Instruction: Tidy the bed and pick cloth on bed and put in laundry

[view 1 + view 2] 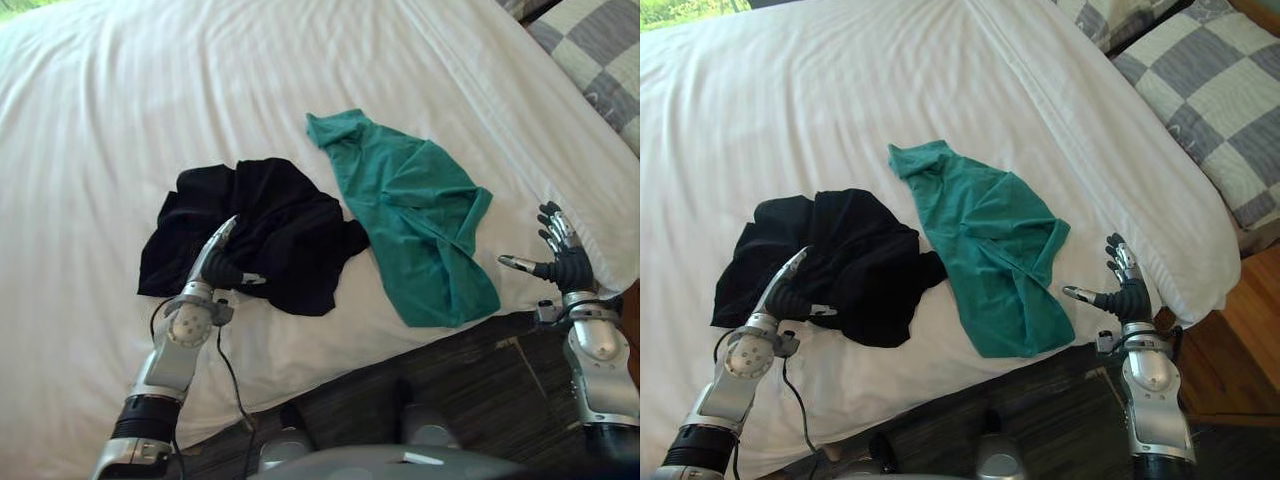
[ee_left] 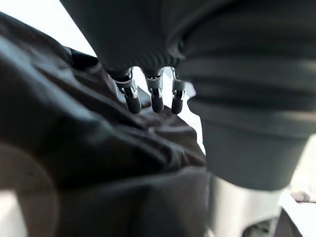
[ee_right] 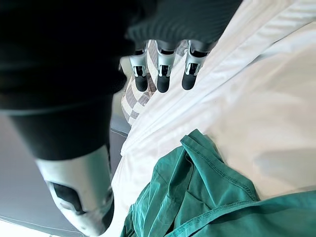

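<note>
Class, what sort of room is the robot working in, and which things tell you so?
Probably a bedroom: a white-sheeted bed, a checked pillow, and a black cloth and a green cloth lying on the bed.

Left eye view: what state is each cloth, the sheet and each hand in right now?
black cloth: crumpled in a heap on the sheet
green cloth: lying loosely folded, untouched
white sheet: spread flat, faint wrinkles
left hand: open, fingers straight at the black cloth's near edge
right hand: open, holding nothing, beside the green cloth
</note>
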Tool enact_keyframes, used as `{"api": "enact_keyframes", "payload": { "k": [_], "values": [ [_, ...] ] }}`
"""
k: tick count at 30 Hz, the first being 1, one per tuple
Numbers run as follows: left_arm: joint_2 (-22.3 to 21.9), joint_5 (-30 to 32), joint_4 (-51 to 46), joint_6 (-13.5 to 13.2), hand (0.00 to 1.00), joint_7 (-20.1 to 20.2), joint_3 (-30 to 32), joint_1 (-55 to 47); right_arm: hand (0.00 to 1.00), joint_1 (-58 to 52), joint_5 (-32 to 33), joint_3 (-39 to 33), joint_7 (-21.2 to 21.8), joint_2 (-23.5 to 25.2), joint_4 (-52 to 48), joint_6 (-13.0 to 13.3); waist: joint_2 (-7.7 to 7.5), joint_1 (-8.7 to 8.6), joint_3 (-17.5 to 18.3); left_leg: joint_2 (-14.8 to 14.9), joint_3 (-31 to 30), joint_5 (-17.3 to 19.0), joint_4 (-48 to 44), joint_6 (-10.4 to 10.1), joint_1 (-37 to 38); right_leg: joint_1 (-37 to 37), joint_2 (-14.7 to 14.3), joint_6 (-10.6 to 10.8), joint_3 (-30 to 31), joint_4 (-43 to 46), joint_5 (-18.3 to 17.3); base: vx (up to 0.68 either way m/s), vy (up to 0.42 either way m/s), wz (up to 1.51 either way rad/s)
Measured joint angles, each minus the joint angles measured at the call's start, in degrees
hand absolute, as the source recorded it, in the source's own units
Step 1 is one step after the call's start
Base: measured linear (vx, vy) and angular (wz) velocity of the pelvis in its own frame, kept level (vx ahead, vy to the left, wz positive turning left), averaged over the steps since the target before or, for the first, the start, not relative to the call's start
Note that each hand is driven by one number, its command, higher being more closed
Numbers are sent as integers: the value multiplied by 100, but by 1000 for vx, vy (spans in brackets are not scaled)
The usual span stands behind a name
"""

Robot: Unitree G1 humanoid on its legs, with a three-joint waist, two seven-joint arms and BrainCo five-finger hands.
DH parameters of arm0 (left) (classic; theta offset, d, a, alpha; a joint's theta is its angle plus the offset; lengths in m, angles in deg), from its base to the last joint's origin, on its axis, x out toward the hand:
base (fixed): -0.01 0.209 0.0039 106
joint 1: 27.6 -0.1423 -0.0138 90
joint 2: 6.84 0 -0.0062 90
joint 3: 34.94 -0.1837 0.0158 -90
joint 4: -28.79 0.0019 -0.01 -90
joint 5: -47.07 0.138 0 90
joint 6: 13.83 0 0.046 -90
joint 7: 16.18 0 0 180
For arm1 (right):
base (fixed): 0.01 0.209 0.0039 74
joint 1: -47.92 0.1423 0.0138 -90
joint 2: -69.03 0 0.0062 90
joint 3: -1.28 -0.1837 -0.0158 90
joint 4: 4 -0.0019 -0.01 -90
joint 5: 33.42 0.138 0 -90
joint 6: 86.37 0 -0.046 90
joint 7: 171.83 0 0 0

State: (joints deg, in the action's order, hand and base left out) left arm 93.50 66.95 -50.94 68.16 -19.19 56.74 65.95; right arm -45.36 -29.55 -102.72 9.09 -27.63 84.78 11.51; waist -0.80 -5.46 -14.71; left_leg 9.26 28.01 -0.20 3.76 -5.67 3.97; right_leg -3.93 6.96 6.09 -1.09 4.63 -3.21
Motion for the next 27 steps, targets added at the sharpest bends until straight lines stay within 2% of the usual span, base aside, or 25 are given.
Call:
{"api": "enact_keyframes", "payload": {
  "k": [3, 10, 11, 15, 17, 20, 24, 27],
  "values": [
    [-6, -3, -213, 13, 0, -117, -3, 154, 0, 10, 1, 0, 1, 2, -28, 0, 22, 15, -151, -7, 100, -6, -27, 7, -136, -171, -2, 37, 93, -40, 104, -49, -4, -17],
    [-7, -5, -234, 62, 0, -85, -3, 521, 0, 23, 43, -6, -7, 6, -406, 13, 117, -26, -442, 19, 139, -27, -98, 32, -367, -385, -23, 24, 159, -83, 195, -12, -13, -3],
    [-7, -1, -234, 111, 100, -57, -17, 555, 0, 33, 43, -6, -7, 7, -452, 28, 117, -35, -479, 20, 143, -29, -103, 33, -408, -429, -23, 26, 166, -83, 199, -14, -16, -4],
    [-5, 379, -239, 420, 100, 67, -185, 744, 0, 116, 44, -13, -11, 6, -486, 61, 115, -32, -649, 17, 187, -53, -108, 48, -528, -585, -26, 26, 197, -81, 267, -9, -10, -6],
    [6, 665, -249, 761, 100, 180, -314, 887, 0, 138, 43, -21, -9, 4, -769, 64, 140, -29, -802, 11, 240, -53, -105, 48, -525, -614, -26, 15, 229, -82, 299, -3, -3, -10],
    [157, 676, -301, 1168, 100, 436, -396, 1092, 0, 312, 41, -18, -10, -8, -1032, 64, 164, -40, -852, -10, 305, -52, -134, 50, -644, -770, -17, 18, 333, -87, 327, -3, -5, -12],
    [250, 606, -184, 1472, 100, 809, -479, 1165, 0, 591, -26, 22, -13, -113, -1078, 43, 209, -132, -894, -14, 286, -49, -212, 56, -708, -753, 10, 34, 339, -198, 390, 9, -5, -2],
    [312, 453, -96, 1538, 100, 1006, -609, 1215, 0, 795, -147, 134, -39, -327, -1079, -72, 215, -136, -896, -12, 257, -49, -234, 56, -754, -753, 21, 49, 320, -217, 399, 2, -8, 3]
  ]
}}
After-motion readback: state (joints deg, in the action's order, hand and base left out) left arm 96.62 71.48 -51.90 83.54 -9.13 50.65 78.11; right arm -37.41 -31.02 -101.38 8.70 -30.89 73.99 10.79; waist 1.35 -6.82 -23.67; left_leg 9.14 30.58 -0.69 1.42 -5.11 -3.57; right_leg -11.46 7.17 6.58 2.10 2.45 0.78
